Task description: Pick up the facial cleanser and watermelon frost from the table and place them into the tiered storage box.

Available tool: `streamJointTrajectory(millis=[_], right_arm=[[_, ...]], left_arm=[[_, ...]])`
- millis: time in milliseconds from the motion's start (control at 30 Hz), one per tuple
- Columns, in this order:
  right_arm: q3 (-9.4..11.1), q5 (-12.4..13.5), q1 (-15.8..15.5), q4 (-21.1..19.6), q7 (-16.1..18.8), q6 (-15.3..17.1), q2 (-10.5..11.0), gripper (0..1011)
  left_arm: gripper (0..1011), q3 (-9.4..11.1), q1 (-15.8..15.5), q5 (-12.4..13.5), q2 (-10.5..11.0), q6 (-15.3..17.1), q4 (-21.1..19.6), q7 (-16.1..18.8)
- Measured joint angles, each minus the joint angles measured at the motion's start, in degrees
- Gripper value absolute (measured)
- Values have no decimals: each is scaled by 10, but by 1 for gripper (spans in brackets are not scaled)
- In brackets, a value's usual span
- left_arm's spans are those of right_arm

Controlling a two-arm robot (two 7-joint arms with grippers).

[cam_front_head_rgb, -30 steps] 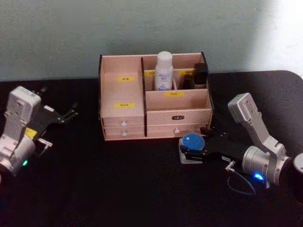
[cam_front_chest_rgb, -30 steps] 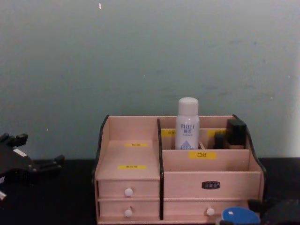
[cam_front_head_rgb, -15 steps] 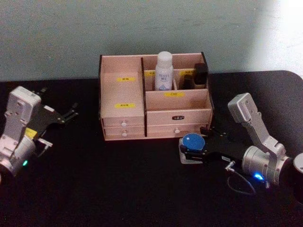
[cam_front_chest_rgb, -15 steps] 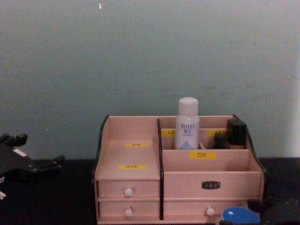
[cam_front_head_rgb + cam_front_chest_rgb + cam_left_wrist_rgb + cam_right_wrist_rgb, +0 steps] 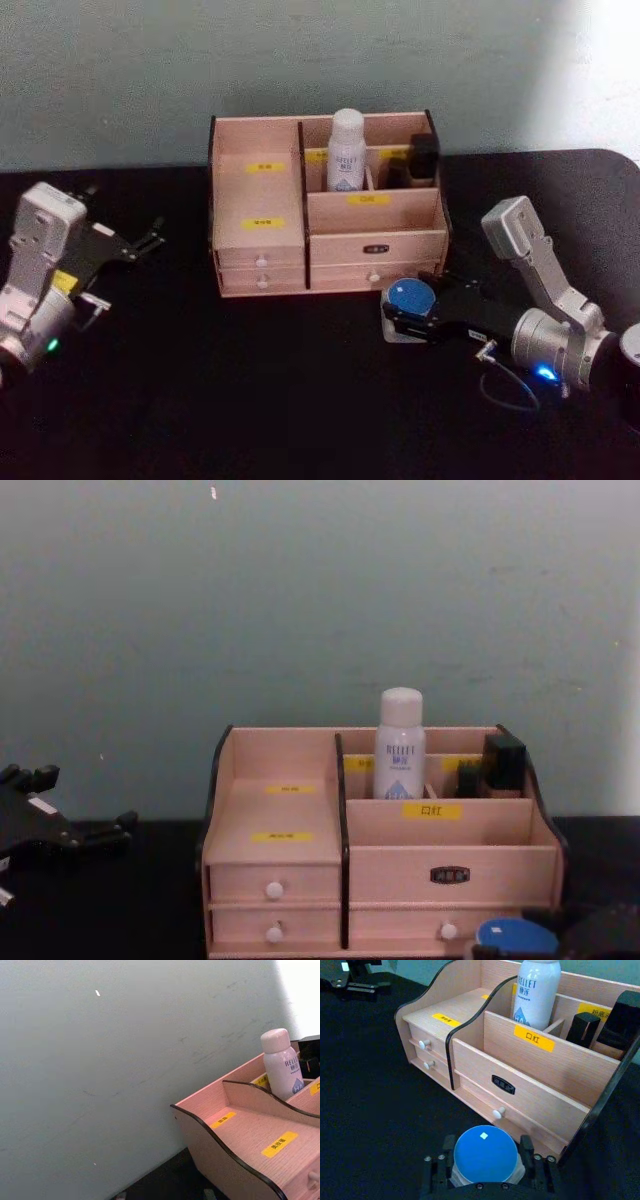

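The facial cleanser (image 5: 346,150) (image 5: 400,750) (image 5: 536,990) (image 5: 282,1065) stands upright in a back compartment of the tiered storage box (image 5: 255,215) (image 5: 280,800) (image 5: 470,1060). The watermelon frost (image 5: 410,299) (image 5: 486,1154) (image 5: 515,936), a squat jar with a blue lid, sits just in front of the box's right drawers. My right gripper (image 5: 398,312) (image 5: 486,1157) is closing on the jar, one finger (image 5: 526,1147) to each side. My left gripper (image 5: 145,240) (image 5: 70,815) rests open at the far left, away from the box.
Dark upright items (image 5: 424,155) (image 5: 625,1017) fill the box's back right compartment. The front right compartment (image 5: 555,1067) behind the yellow label is empty. A black cable (image 5: 510,385) loops beside the right arm. A wall rises right behind the box.
The jar has edged slightly to the right, close to the box's front. The left arm has barely moved.
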Motion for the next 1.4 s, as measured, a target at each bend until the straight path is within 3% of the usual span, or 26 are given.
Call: streamJointTrajectory(millis=[167, 733, 1167, 1400], right_arm=[[0, 0, 0, 0, 0, 0, 0, 712], [1, 0, -1, -1, 0, 0, 0, 712], [18, 15, -22, -59, -2, -6, 14, 712], [19, 20, -16, -90, 3, -16, 17, 712]], left_arm=[[1001, 0, 0, 0, 0, 0, 0, 0], [1001, 0, 0, 0, 0, 0, 0, 0], [1001, 0, 0, 0, 0, 0, 0, 0], [1001, 0, 0, 0, 0, 0, 0, 0]])
